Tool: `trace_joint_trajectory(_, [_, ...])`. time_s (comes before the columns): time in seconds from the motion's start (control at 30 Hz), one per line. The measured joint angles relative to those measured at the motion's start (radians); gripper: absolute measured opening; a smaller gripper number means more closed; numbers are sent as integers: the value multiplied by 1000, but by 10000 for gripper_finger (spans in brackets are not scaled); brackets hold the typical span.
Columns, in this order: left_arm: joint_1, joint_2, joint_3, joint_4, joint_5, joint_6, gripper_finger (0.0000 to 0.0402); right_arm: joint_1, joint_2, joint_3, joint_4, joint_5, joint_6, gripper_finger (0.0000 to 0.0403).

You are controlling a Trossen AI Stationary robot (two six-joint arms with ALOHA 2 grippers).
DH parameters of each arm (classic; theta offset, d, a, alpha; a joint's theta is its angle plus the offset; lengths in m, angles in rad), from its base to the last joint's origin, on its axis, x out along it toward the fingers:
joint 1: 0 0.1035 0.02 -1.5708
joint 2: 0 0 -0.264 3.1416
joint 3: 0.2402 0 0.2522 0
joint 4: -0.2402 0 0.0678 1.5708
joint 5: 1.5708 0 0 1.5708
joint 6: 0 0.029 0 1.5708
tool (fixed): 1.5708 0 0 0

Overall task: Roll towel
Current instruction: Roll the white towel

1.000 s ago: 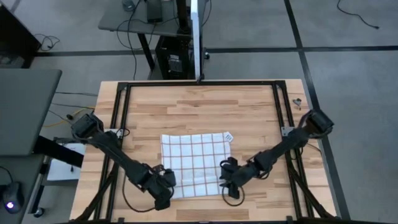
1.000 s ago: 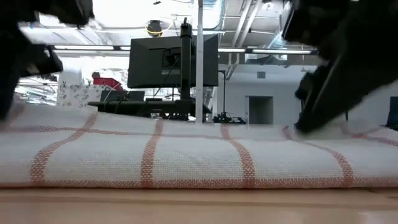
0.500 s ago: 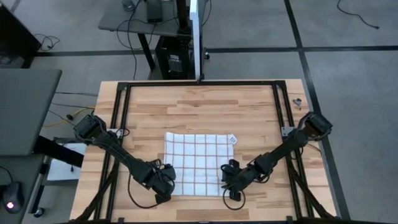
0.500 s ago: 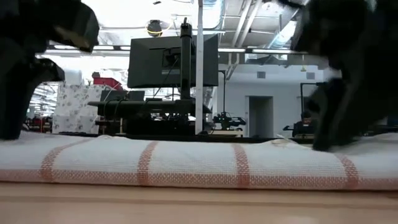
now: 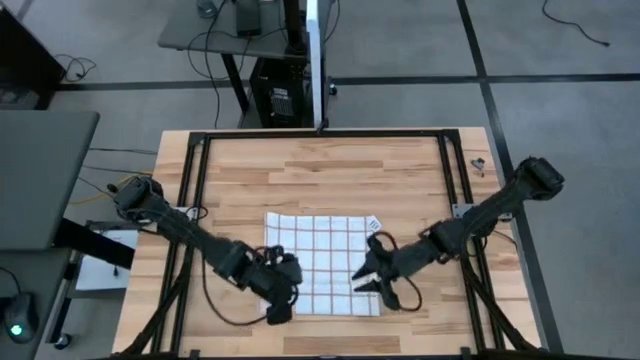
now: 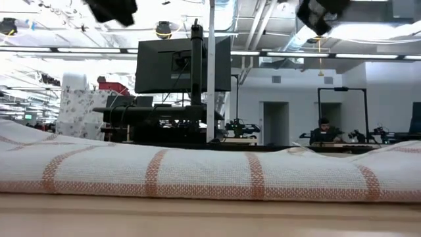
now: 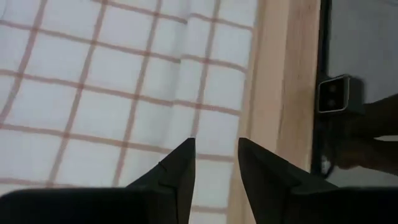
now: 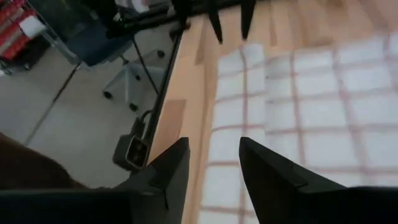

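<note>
The white towel with reddish-brown grid lines lies flat on the wooden table, toward the near edge. In the low view its near edge shows as a thick rounded fold resting on the table. My left gripper hovers open over the towel's near left part, which shows below its fingers. My right gripper hovers open over the towel's near right edge. In the low view both grippers show only at the top, left and right, well clear of the cloth.
A black frame rail runs round the table. Small metal parts lie at the far right corner. A small label sticks out at the towel's far right corner. Bare wood lies beyond the towel. A person sits far off.
Both grippers have come up off the towel's near edge and now hang well above it. My left gripper has also gone toward the table's right, my right gripper a little toward the far edge. The towel's raised near edge has dropped into a low fold on the table.
</note>
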Motion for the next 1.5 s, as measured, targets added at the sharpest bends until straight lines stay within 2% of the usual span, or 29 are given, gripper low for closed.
trace_joint_trajectory(0.1, [-38, 6, 103, -43, -2, 9, 121, 57, 2, 90, -212, 12, -64, 151])
trace_joint_trajectory(0.2, [-99, 34, 176, -62, -115, -25, 127, 128, 45, 146, -359, 112, -89, 171])
trace_joint_trajectory(0.3, [-167, 91, 216, -137, -201, -101, 128, 198, 112, 152, -395, 213, -61, 193])
trace_joint_trajectory(0.5, [-244, 236, 238, -138, -165, -267, 128, 269, 280, 152, -368, 307, 4, 226])
trace_joint_trajectory(0.63, [-259, 312, 240, -141, -152, -269, 128, 271, 376, 152, -296, 307, 54, 233])
trace_joint_trajectory(0.77, [-271, 382, 240, -152, -149, -209, 128, 264, 441, 152, -212, 307, 78, 233])
trace_joint_trajectory(1.07, [-287, 451, 238, -292, -212, -192, 128, 246, 460, 153, -145, 307, 181, 233])
trace_joint_trajectory(1.27, [-275, 447, 238, -294, -231, -186, 128, 245, 460, 153, -146, 305, 201, 232])
trace_joint_trajectory(1.5, [-275, 448, 238, -295, -232, -251, 135, 244, 460, 153, -146, 298, 216, 232])
